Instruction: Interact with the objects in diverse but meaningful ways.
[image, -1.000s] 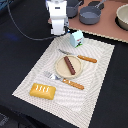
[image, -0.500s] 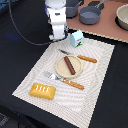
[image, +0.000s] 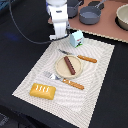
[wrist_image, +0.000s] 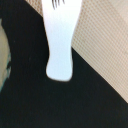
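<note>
1. Black tabletop (image: 20, 55) lay under everything, with a pale woven rectangular placemat (image: 97, 75) spread across it and a tan wooden board (image: 107, 27) at the far side, towards the exterior view's right.
2. My gripper (image: 58, 36) hung at the far corner of the placemat, on the exterior view's left; I could not tell how far its jaws stood apart, but they held nothing.
3. A white-blue-green carton (image: 77, 38) stood upright just beside my gripper, towards the exterior view's right, on the mat's far edge.
4. A brown sausage (image: 69, 65) lay on a round beige plate (image: 60, 69) in the middle of the mat.
5. An orange-handled toy knife (image: 80, 57) lay just beyond the plate, and an orange-handled toy fork (image: 65, 81) lay on its near side.
6. A golden scored bread loaf (image: 43, 90) sat at the mat's near corner, on the exterior view's left, well apart from the plate.
7. A grey one-handled pot (image: 90, 16) stood on the wooden board, far from me.
8. My wrist camera showed my gripper's own white finger, blurred, above the dark surface at the edge of the woven mat.
</note>
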